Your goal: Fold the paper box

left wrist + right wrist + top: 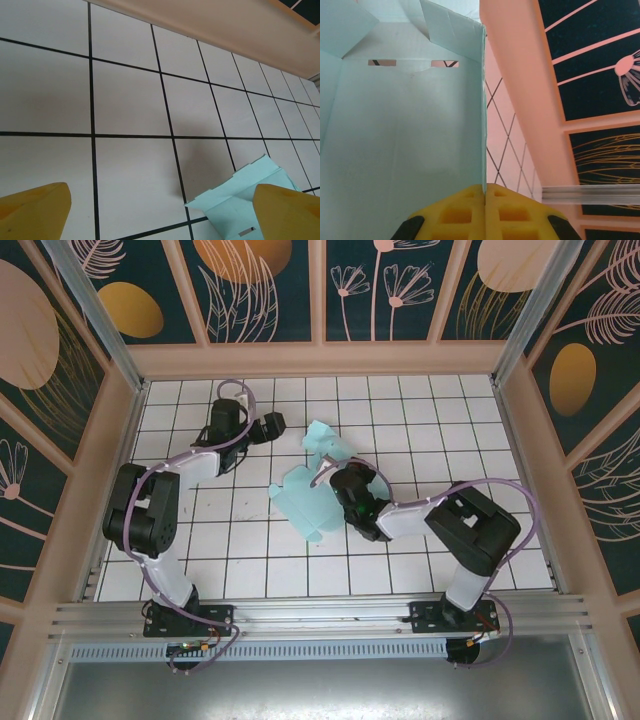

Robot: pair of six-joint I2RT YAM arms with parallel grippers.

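Paper box point(305, 505), long axis near-to-far

The pale mint-green paper box point(310, 505) is seen to be made of thin matt card, smooth on its panels and sharply creased along its folds. The white tiled table point(250, 575) is finished smooth with a faint sheen and ruled with thin black lines, while the long rail point(320, 612) at its near edge is made of brushed silver metal. The yellow fingers point(465, 215) of the right gripper point(485, 187) are moulded in matt plastic with a grid of recesses, and those of the left gripper point(161, 192) are moulded with recesses too.
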